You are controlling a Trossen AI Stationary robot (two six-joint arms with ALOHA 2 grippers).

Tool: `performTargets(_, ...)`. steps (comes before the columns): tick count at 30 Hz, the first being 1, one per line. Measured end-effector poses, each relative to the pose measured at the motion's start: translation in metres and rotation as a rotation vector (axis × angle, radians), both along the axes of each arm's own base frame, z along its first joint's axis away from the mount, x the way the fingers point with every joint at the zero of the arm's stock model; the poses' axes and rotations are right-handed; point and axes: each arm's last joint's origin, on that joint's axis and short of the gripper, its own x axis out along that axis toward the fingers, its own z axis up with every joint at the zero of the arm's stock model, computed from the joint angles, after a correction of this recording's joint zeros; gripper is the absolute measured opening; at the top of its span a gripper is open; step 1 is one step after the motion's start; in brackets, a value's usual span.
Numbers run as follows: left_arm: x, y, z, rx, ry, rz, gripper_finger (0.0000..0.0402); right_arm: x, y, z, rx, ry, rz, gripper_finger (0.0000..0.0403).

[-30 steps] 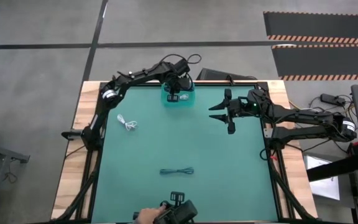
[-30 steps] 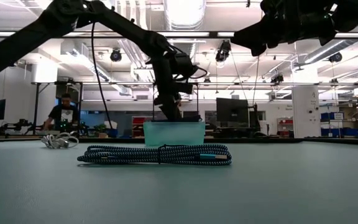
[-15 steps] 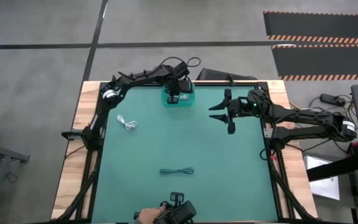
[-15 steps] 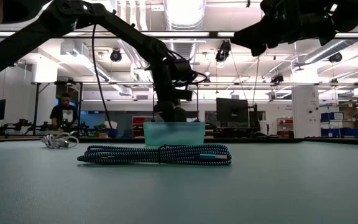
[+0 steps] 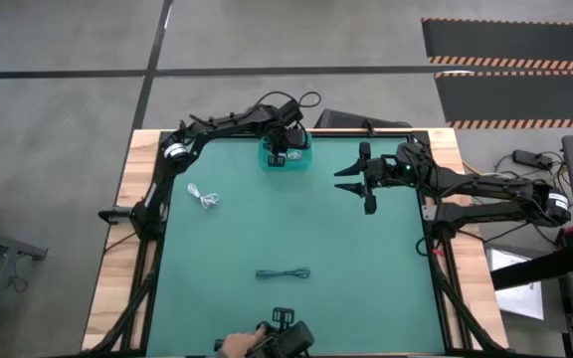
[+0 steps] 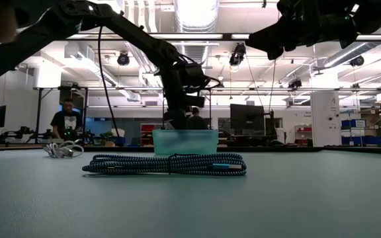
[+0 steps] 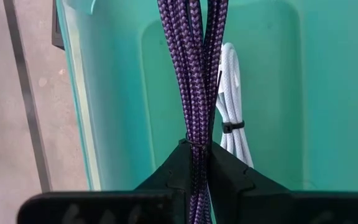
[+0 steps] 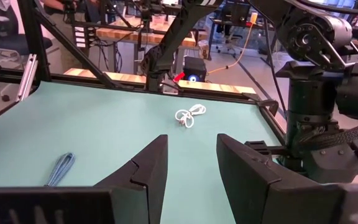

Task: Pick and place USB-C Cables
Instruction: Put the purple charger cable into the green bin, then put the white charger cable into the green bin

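Observation:
My left gripper (image 5: 285, 152) hangs over the teal bin (image 5: 306, 160) at the table's far edge, shut on a purple braided cable bundle (image 7: 194, 62). A white cable (image 7: 232, 106) lies on the bin's floor. Another white cable (image 5: 204, 197) lies flat on the left part of the mat. A dark braided cable (image 5: 283, 273) lies flat near the mat's middle, large in the low view (image 6: 167, 164). My right gripper (image 5: 347, 180) hovers open over the far right of the mat, touching nothing. My left gripper (image 7: 196, 149) pinches the purple cable bundle between its two fingers, which point down from above into the bin. The fingers lie along the strands (image 7: 196, 134), and the bundle hangs below them inside the bin. Whether its lower end touches the bin floor cannot be told.
A person's hand (image 5: 232, 343) holds a black device at the table's near edge. Wooden borders (image 5: 117, 268) frame the green mat. A person (image 6: 66, 120) stands in the room beyond the table. The mat's middle (image 5: 296, 219) holds the dark braided cable.
My left arm has stayed above the bin, keeping shut on the purple cable. The cables on the mat have stayed in place.

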Motion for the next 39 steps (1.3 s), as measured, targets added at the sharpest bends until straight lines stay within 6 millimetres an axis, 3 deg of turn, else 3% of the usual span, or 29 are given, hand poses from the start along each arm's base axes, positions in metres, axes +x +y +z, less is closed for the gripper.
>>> performTargets(24, 0.0016, -0.0001, 0.0005, 0.008, -0.012, 0.001, 0.0049, 0.0000, -0.0001, -0.0001, 0.000, 0.000, -0.001, 0.0128)
performTargets(39, 0.0026, -0.0011, 0.0052, 0.038, -0.020, 0.009, 0.0127, 0.0001, 0.0000, -0.0001, 0.000, 0.001, 0.000, 0.0128)
